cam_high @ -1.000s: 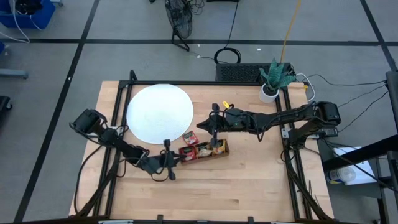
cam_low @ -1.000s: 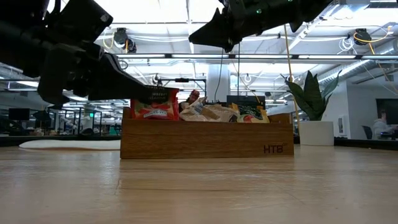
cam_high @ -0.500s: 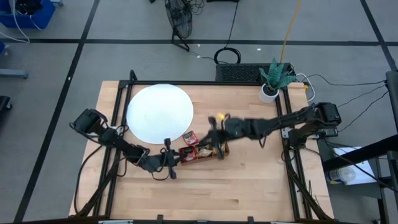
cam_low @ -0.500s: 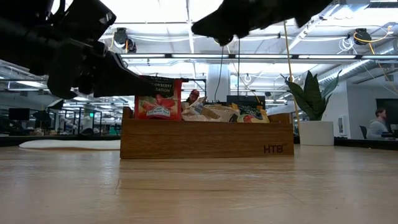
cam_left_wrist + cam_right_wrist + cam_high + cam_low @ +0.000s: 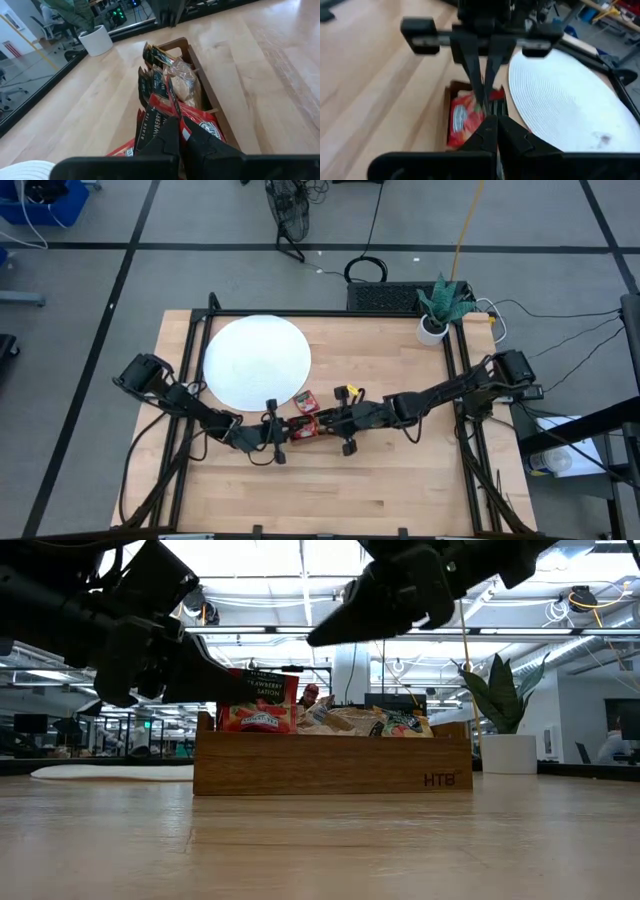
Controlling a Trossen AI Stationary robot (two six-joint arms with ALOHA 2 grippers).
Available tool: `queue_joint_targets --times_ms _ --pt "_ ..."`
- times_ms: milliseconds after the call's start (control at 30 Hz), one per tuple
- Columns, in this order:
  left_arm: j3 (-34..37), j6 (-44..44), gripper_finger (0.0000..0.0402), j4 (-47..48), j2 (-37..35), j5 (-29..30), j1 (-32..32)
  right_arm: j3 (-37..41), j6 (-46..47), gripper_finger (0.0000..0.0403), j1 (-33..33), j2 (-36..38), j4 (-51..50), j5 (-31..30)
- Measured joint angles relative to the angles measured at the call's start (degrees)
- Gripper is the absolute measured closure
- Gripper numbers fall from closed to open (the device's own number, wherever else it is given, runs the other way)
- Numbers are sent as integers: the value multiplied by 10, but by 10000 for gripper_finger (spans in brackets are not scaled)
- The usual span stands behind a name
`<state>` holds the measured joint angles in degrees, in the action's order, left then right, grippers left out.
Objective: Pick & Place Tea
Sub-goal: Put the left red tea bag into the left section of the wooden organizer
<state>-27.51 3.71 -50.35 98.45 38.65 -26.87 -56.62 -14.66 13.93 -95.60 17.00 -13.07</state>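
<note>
The tea sachets (image 5: 305, 426) sat along the length of the wooden tray (image 5: 330, 765), near the tabletop's middle, with one more red sachet (image 5: 306, 399) lying loose beside the white disc (image 5: 256, 362). Left of the tray, the left gripper (image 5: 281, 433) was clamped on an upright red sachet (image 5: 258, 702), lifted partly above the tray wall; it was the nearer arm. The disc lay behind and left of that grip. Over the tray's middle, the right gripper (image 5: 345, 435) hung closed and empty. One tray, one disc; sachets too bunched to count.
</note>
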Motion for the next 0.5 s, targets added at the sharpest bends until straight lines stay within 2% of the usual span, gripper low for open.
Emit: queue_joint_targets --times_ms 167,333,500 --pt "0 -9 389 0 0 4 -5 0 0 403 1 11 -2 -4" --pt "0 -10 356 -2 0 12 -17 0 1 403 0 14 -3 -4" --pt "0 -4 319 -3 0 64 -34 0 4 403 0 13 -9 -4"
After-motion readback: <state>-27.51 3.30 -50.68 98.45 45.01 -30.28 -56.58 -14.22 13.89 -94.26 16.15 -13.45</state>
